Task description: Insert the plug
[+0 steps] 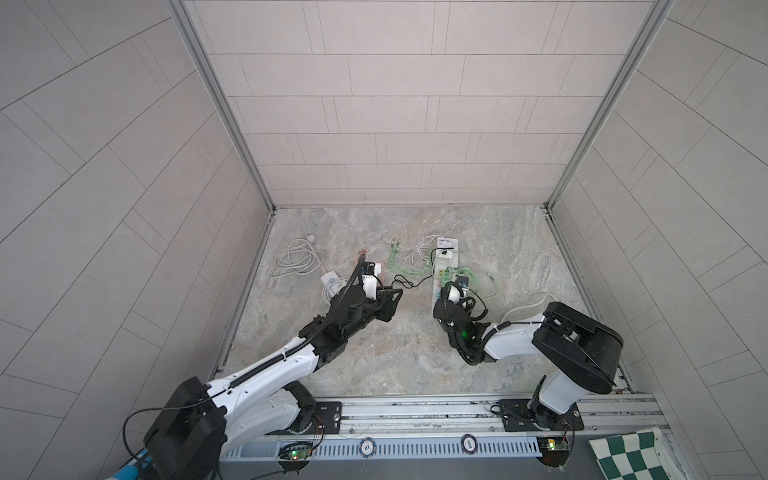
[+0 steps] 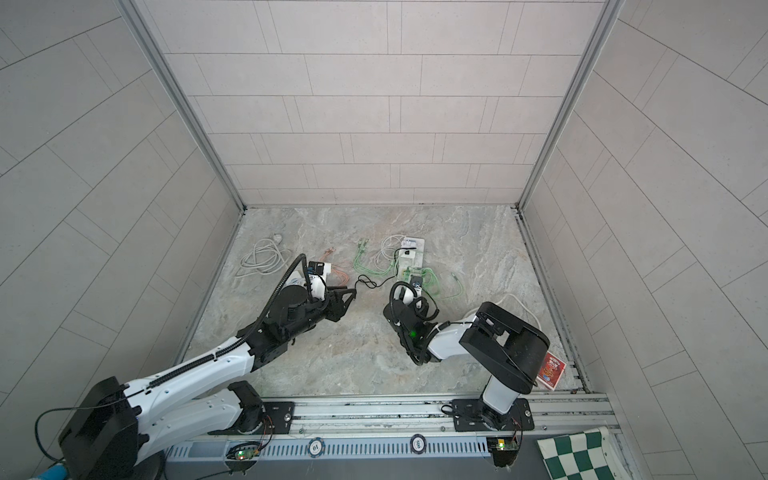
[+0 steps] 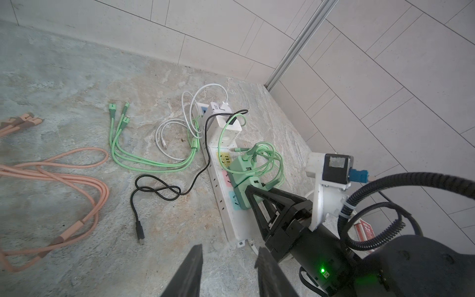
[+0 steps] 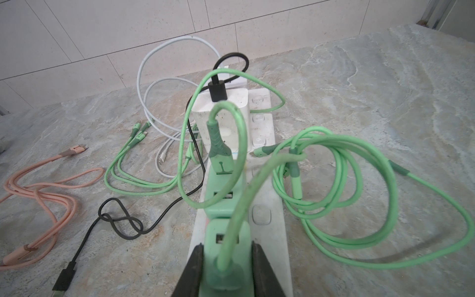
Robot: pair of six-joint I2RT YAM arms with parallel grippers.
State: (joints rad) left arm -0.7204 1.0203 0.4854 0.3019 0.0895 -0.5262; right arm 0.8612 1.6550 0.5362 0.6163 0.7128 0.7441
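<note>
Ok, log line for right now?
right tool: shut on green adapter at power strip | left tool: open, empty

The marbled tabletop (image 3: pixel 77 77) carries a power strip (image 3: pixel 226 213), green cables (image 3: pixel 144 162), a pink cable (image 3: pixel 104 189), a black cable (image 3: pixel 139 231).

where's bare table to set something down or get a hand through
Widest bare marble lies by the front rail, between the left arm and right arm. Another free patch sits at the back, between power strip and right wall. Crowded: green cables, black cable and pink cable fill the stretch from white coil to strip.
</note>
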